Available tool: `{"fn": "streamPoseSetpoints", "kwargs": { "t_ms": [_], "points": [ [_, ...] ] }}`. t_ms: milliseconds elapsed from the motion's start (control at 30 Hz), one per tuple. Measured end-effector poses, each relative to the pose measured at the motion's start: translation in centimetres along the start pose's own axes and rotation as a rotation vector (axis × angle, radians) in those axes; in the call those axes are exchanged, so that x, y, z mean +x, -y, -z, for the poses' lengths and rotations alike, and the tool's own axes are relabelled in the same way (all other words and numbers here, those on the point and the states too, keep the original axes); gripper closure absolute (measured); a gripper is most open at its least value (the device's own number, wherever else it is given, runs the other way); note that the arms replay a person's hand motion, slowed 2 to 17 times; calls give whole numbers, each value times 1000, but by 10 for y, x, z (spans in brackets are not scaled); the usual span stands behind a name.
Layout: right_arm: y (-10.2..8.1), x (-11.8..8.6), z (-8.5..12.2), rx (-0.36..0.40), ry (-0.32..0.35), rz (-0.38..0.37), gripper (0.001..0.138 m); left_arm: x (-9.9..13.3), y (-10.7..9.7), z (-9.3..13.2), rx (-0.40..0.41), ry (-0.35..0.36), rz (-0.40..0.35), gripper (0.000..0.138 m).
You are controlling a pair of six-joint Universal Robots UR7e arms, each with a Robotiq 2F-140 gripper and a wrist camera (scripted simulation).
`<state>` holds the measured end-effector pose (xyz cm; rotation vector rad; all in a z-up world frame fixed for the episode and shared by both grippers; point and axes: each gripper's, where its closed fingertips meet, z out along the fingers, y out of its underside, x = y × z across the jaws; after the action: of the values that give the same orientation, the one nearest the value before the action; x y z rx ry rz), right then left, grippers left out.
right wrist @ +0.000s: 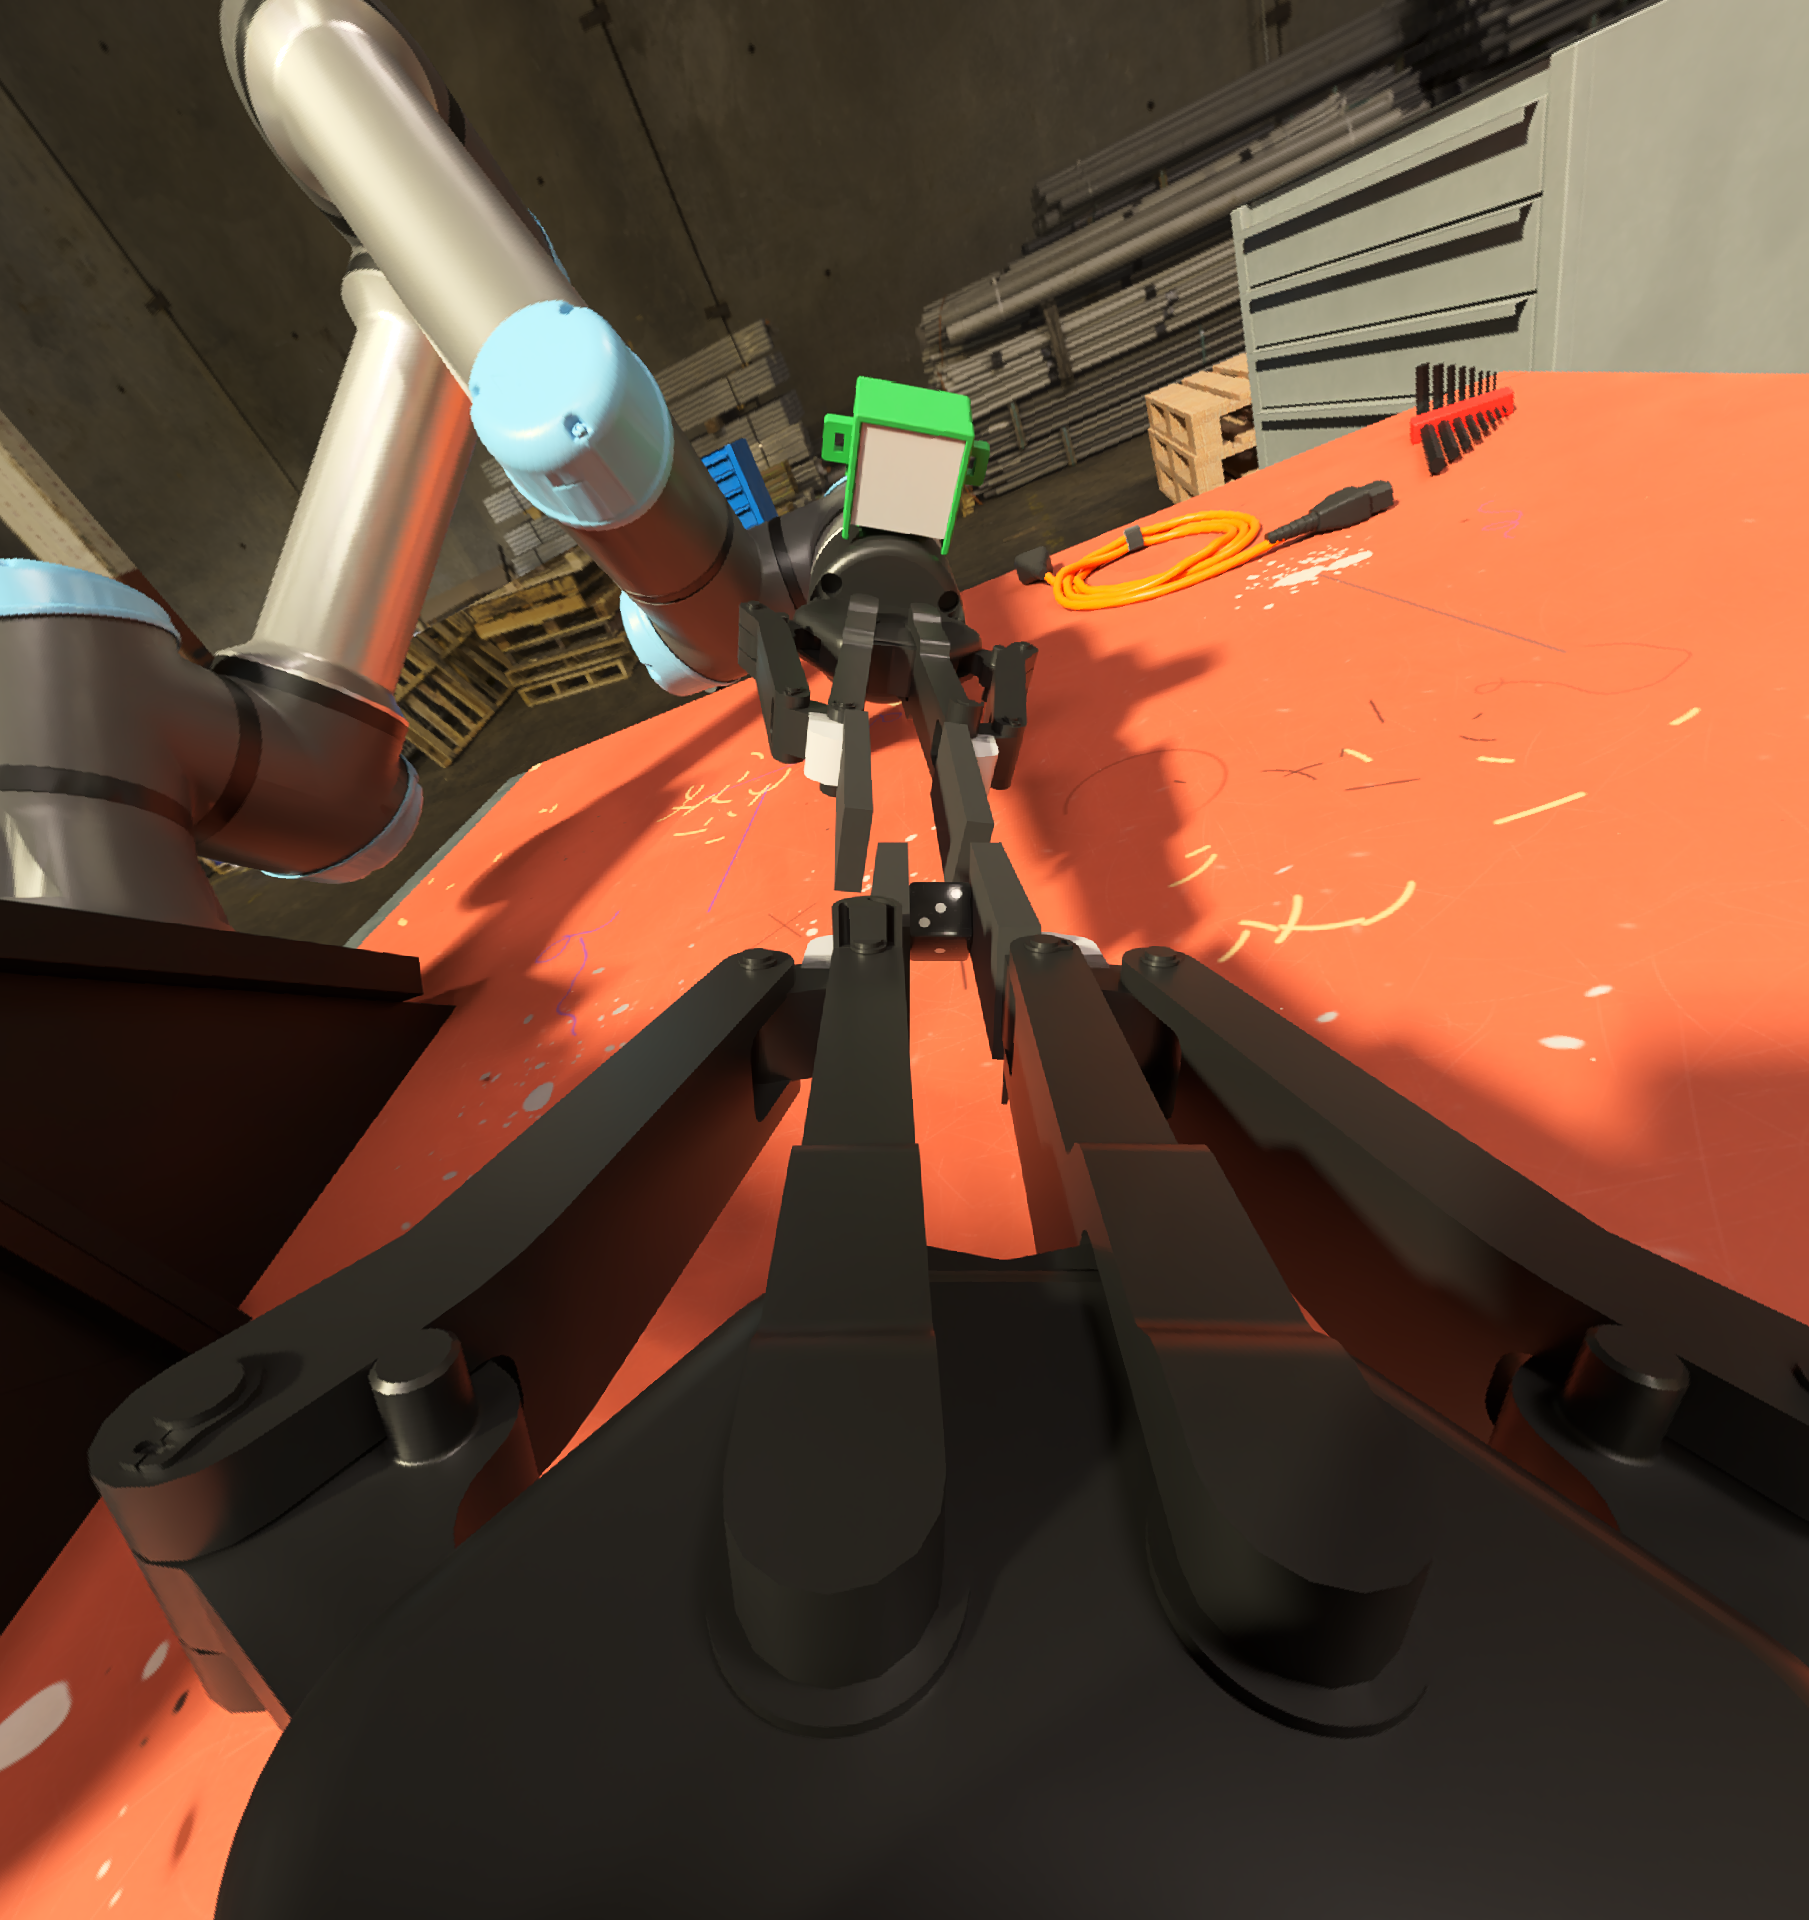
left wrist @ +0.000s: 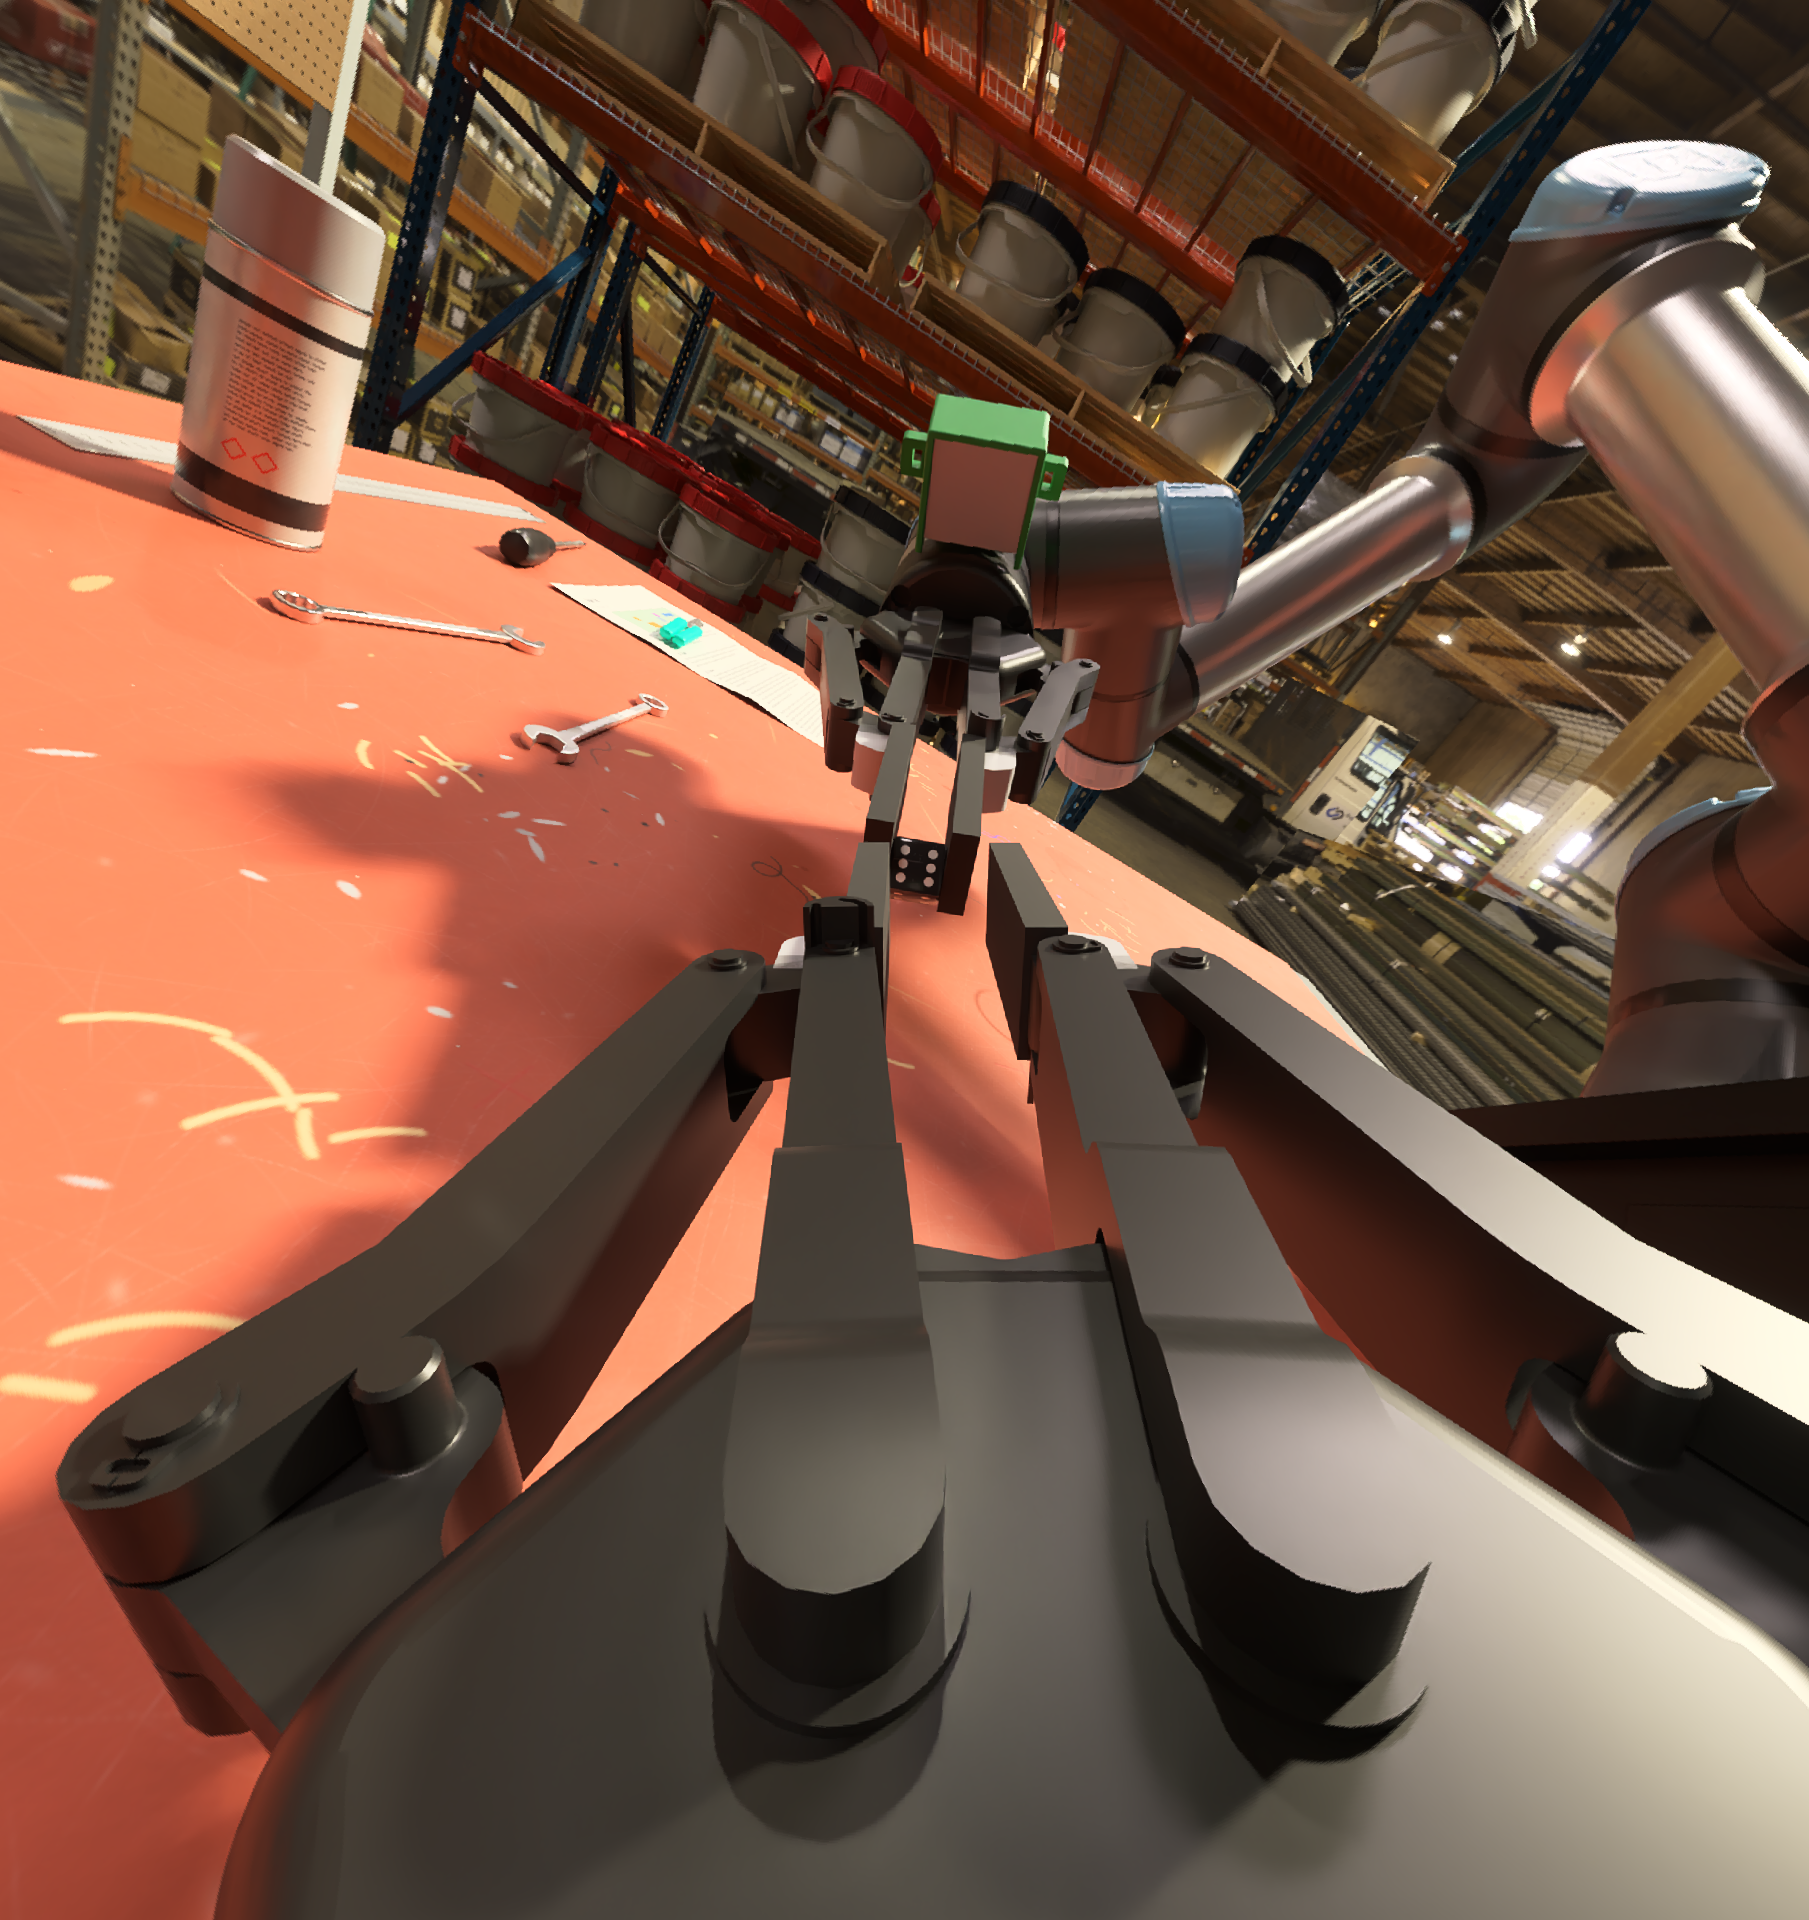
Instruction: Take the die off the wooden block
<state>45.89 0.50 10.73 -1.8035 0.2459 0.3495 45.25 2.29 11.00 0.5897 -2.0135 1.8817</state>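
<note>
The die [left wrist: 915,865], a small black cube with white pips, sits between the two fingers of the right gripper [right wrist: 939,875], which is clamped on it across two opposite side faces. In the right wrist view it lies just past picture centre, toward 12 o'clock. The left gripper [left wrist: 936,904] faces it head-on from just beside. Its fingers are spread with bare orange table [left wrist: 256,935] showing in the gap, and it holds nothing. From the left wrist view the die lies at 12 o'clock from that gripper's fingertips. The wooden block shows in neither view, so it cannot be determined whether the die rests on it, has cleared it, or hangs above the table. The die is judged rigid and very light, with hard, smooth faces and sharp edges. It should not deform or break under moderate clamping, but it offers little friction and little contact area. The recommended hold is flat pad against flat face, on two parallel faces, centred on the cube. A hold across edges or corners is likely to twist the die and eject it sideways. Because the die is narrow compared with the finger pads, a small misalignment could let it pivot. Lift should be slow and vertical. The facing left fingers stand close enough that a collision is a risk.
</note>
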Motion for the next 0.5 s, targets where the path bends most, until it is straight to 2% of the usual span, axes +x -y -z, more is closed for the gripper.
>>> {"fn": "streamPoseSetpoints", "kwargs": {
  "t_ms": [500],
  "points": [
    [4,-2,1,22,4,-12,123,2,3,0,23,-3,-6,113]
  ]
}}
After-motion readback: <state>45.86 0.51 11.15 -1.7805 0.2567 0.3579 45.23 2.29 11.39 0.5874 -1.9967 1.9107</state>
